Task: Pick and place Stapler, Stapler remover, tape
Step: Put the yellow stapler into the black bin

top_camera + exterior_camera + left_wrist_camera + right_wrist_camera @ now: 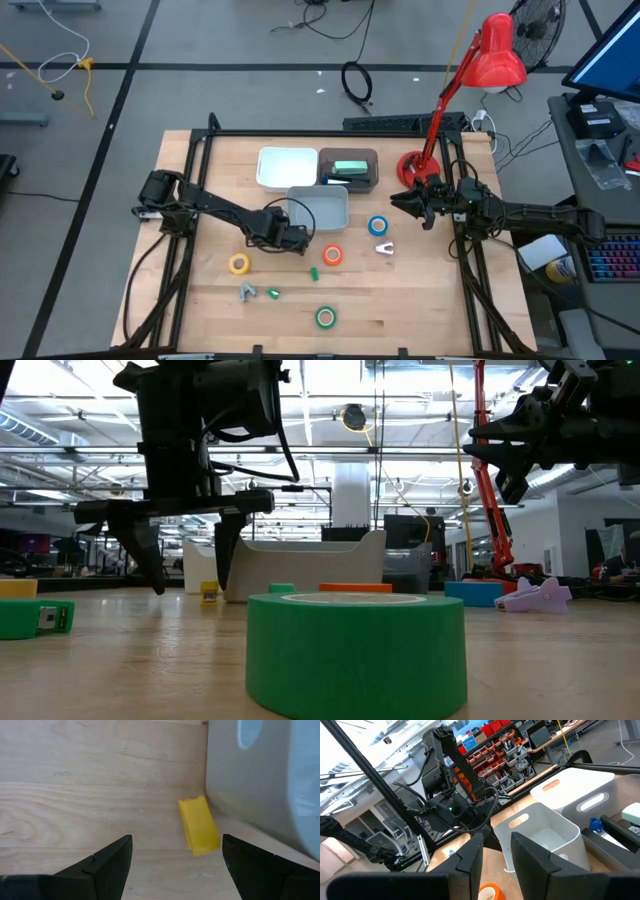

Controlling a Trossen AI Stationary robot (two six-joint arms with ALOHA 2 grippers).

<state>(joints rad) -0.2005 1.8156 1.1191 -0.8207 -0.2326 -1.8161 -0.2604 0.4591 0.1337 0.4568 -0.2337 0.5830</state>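
Observation:
Four tape rolls lie flat on the wooden table: yellow (238, 264), orange (332, 255), blue (378, 226) and green (326, 317). A pale staple remover (384, 247) lies beside the blue roll. A teal stapler (349, 168) rests in the dark bin (368, 184). My left gripper (293, 243) points down, open, just in front of the grey bin (335, 212). Its fingers stand on either side of a small yellow block (199, 826) without touching it. My right gripper (408, 204) hovers level at the table's right, slightly open, holding nothing.
A white bin (287, 167) stands at the back, left of the dark bin. A small grey object (248, 291) and two green bits (273, 293) (313, 272) lie toward the near edge. A red desk lamp (414, 166) stands at the back right, behind my right gripper.

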